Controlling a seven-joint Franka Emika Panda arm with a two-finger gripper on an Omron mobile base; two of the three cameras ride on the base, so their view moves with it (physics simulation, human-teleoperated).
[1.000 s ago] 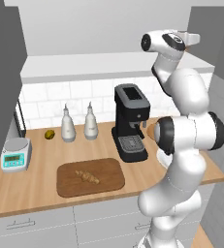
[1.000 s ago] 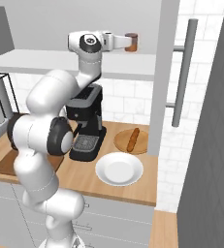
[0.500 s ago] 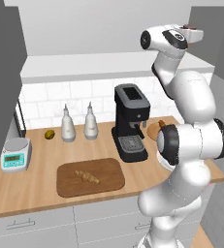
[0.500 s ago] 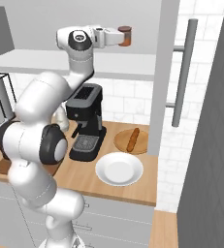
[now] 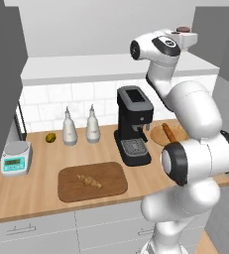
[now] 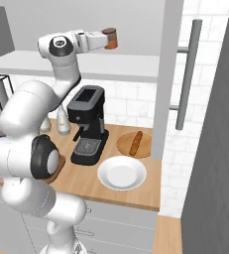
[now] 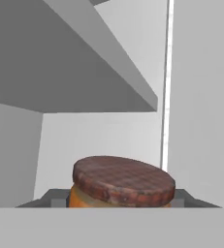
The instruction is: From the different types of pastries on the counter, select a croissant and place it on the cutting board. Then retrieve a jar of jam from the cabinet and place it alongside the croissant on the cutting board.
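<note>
Jam jar (image 6: pixel 110 38) sits at the end of the gripper (image 6: pixel 107 39), held up high in front of the open cabinet (image 6: pixel 136 30), well above the counter (image 6: pixel 131 187). In the right base view the jar's orange body and dark lid stick out just past the white hand at its 3 o'clock side, upright. In the hand view the jar (image 7: pixel 122 184) lies at 6 o'clock, its brown lid filling the low middle, with a grey block close on each side at 4 and 8 o'clock; the gripper is closed on it. In the left base view the lid (image 5: pixel 183 30) peeks over the top of the hand.

The croissant (image 5: pixel 89 181) lies alone on the cutting board (image 5: pixel 69 191), near its middle. The round wooden plate (image 6: pixel 125 147) holds the stick pastry (image 6: pixel 135 143), which lies across it pointing toward 1 o'clock. The white plate (image 6: pixel 122 173) is just beside it at 7 o'clock. The coffee machine (image 5: pixel 133 125) stands between the board and the wooden plate. At its 9 o'clock stand 2 white bottles (image 5: pixel 80 126) side by side, then a small yellow-green fruit (image 5: pixel 50 137) near the wall. A scale (image 5: pixel 15 157) is at the counter's far left, at 10 o'clock of the board.
</note>
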